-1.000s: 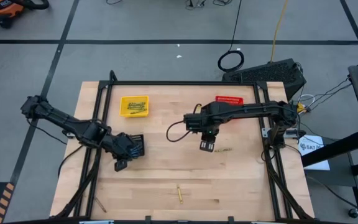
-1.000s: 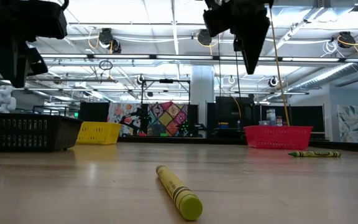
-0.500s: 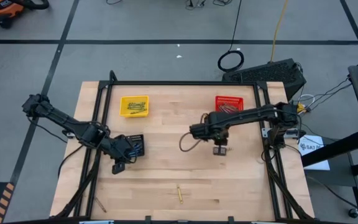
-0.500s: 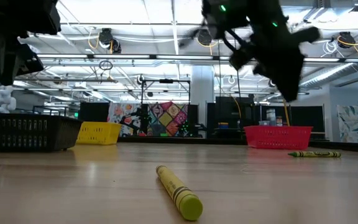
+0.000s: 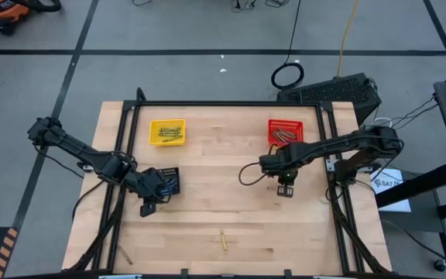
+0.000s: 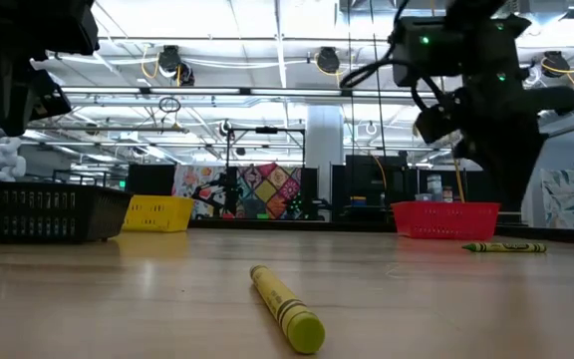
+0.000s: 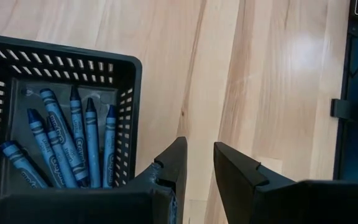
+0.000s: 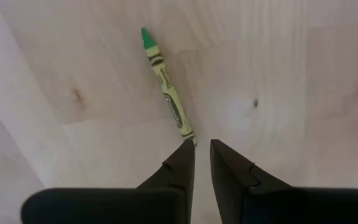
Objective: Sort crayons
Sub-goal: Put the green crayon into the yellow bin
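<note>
A green crayon [image 8: 166,84] lies flat on the wooden table [image 5: 207,217], right of centre, and shows in the low view [image 6: 503,246] too. My right gripper [image 8: 202,143] hangs just above its near end, pointing down. A narrow gap shows between the fingers, with nothing in it, and they are clear of the crayon. My left gripper [image 7: 199,146] stands open and empty beside the black basket [image 7: 55,130], which holds several blue crayons [image 7: 73,143]. A yellow crayon [image 5: 224,241] lies near the table's front edge.
A yellow basket [image 5: 167,131] with crayons stands at the far left and a red basket [image 5: 285,132] with crayons at the far right. Another crayon [image 5: 125,256] lies at the near left corner. A black frame [image 5: 231,103] runs around the table.
My right gripper has gone toward the table's right edge and down, from mid-table to just above the green crayon, still pointing down. The crayons and baskets have stayed where they were.
</note>
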